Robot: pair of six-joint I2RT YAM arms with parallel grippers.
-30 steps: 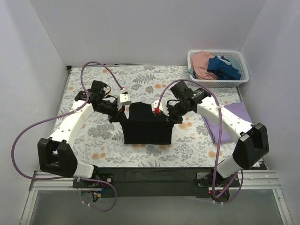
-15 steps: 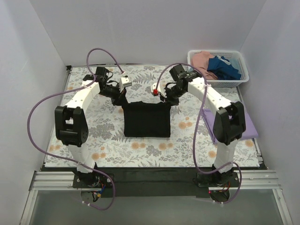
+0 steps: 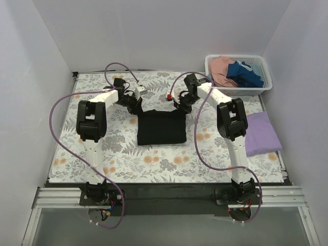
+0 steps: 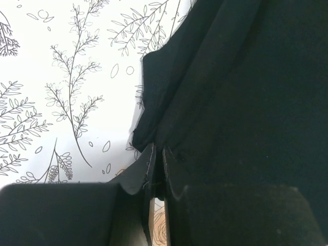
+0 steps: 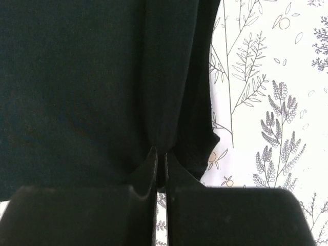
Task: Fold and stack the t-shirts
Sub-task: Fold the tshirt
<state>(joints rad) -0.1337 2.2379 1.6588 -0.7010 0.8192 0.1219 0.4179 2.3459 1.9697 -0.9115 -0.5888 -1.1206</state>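
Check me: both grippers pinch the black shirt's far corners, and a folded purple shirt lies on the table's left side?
No: the top view shows the purple shirt on the right side. The left gripper and right gripper do pinch the black shirt at its far corners.

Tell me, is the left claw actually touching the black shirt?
Touching. The left wrist view shows the left claw pinched shut on a fold of the black t-shirt.
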